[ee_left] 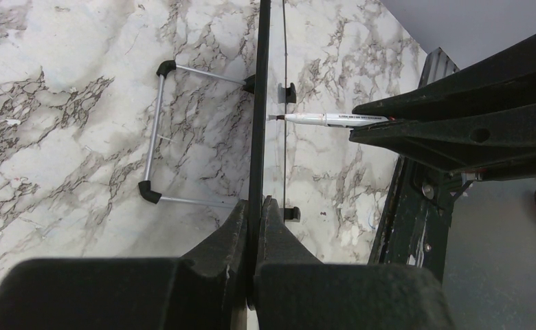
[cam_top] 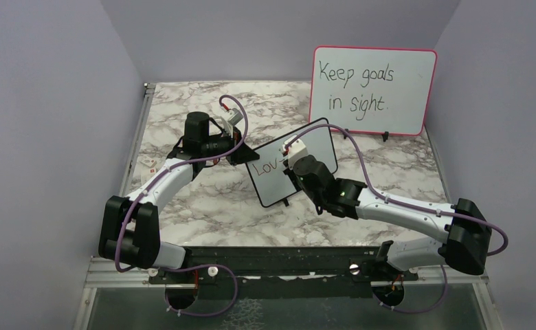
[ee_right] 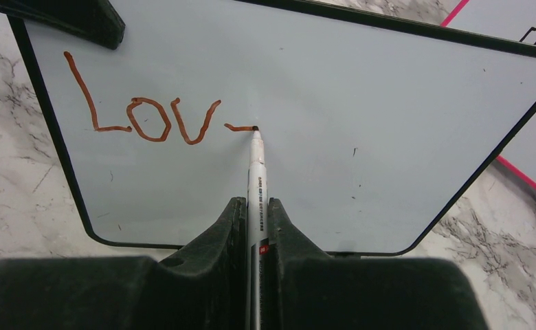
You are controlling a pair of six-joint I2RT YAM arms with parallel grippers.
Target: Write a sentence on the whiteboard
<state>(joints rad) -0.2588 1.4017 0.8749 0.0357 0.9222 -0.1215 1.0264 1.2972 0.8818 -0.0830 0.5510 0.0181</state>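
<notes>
The whiteboard [cam_top: 273, 180], white with a thin black frame, stands tilted at the table's middle. It fills the right wrist view [ee_right: 361, 103] and shows edge-on in the left wrist view [ee_left: 258, 103]. On it is the reddish-brown writing [ee_right: 148, 113] "Lov" plus a short stroke; it also shows in the top view [cam_top: 264, 167]. My left gripper [ee_left: 257, 206] is shut on the whiteboard's upper left edge [cam_top: 241, 152]. My right gripper [ee_right: 256, 206] is shut on a white marker [ee_right: 256, 172], whose tip touches the board at the end of the stroke. The marker also shows in the left wrist view [ee_left: 327, 119].
A larger pink-framed board [cam_top: 372, 89] reading "Keep goals in sight" stands on the table near the back wall at the right. The whiteboard's metal stand [ee_left: 157, 130] rests on the marble table [cam_top: 210, 199]. A black rail [cam_top: 279, 258] runs along the near edge.
</notes>
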